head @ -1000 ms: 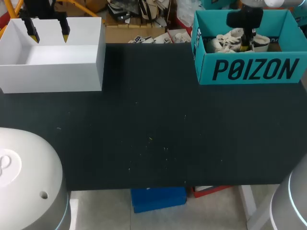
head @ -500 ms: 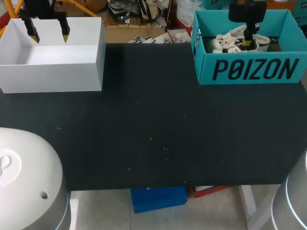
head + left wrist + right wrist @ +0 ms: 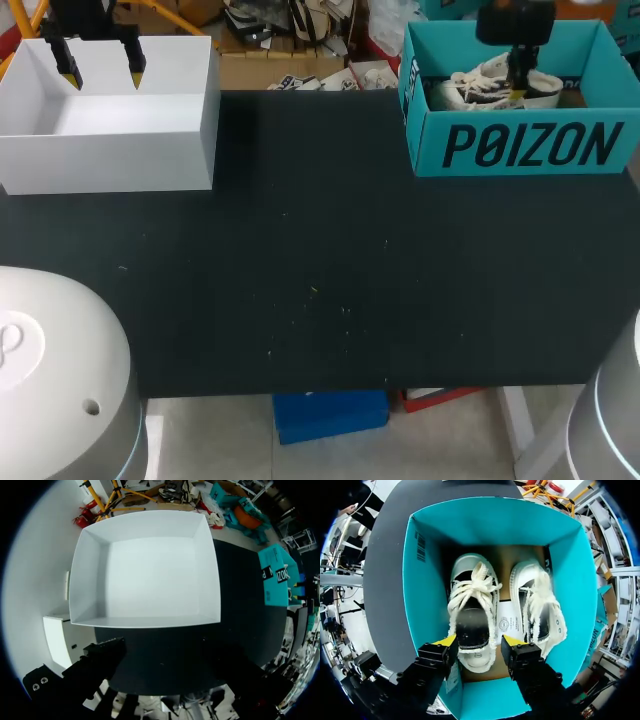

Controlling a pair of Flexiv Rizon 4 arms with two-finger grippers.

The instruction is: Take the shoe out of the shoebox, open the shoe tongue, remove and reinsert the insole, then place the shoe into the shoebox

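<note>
- Head view: a black table (image 3: pixel 320 280) carries an open white cardboard box (image 3: pixel 110 165) at the far left and a teal cardboard shoebox (image 3: pixel 530 145) at the far right.
- Two white canvas shoes (image 3: pixel 480 88) lie inside the teal cardboard shoebox.
- The left gripper (image 3: pixel 100 68) hangs over the white cardboard box, its yellow tips wide apart and holding nothing.
- The right gripper (image 3: pixel 517 92) reaches down into the teal cardboard shoebox, at the shoes.
- Left wrist view: the white cardboard box (image 3: pixel 145 575) is ahead of the left gripper (image 3: pixel 170 660). Both dark fingers stand far from each other, with only table under them.
- Right wrist view: the two shoes lie side by side, toes pointing away from the right gripper (image 3: pixel 479 642).
- The heel of the nearer shoe (image 3: pixel 472 615) sits between the yellow fingertips (image 3: pixel 445 642). The fingers are spread about as wide as this heel. On one side a small gap shows, so they do not clamp it.
- The second shoe (image 3: pixel 540 605) lies just beside it, its frayed laces loose.
</note>
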